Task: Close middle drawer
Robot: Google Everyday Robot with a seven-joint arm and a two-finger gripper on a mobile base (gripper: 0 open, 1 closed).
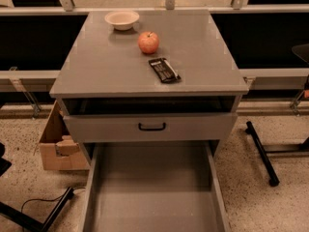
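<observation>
The middle drawer [152,192] is a long grey drawer pulled far out of the cabinet toward me. Its inside is bare, and its front and handle are cut off by the bottom edge of the view. Above it, a smaller grey drawer front [203,127] with a black bar handle [152,126] stands slightly out, with a dark gap under the cabinet top. My gripper is not in view.
On the grey cabinet top [96,66] are a white bowl [122,19], a red apple [148,42] and a black packet [164,70]. A cardboard box [54,143] stands on the floor at the left. Black chair legs [260,151] are at the right and a black leg [48,215] at the lower left.
</observation>
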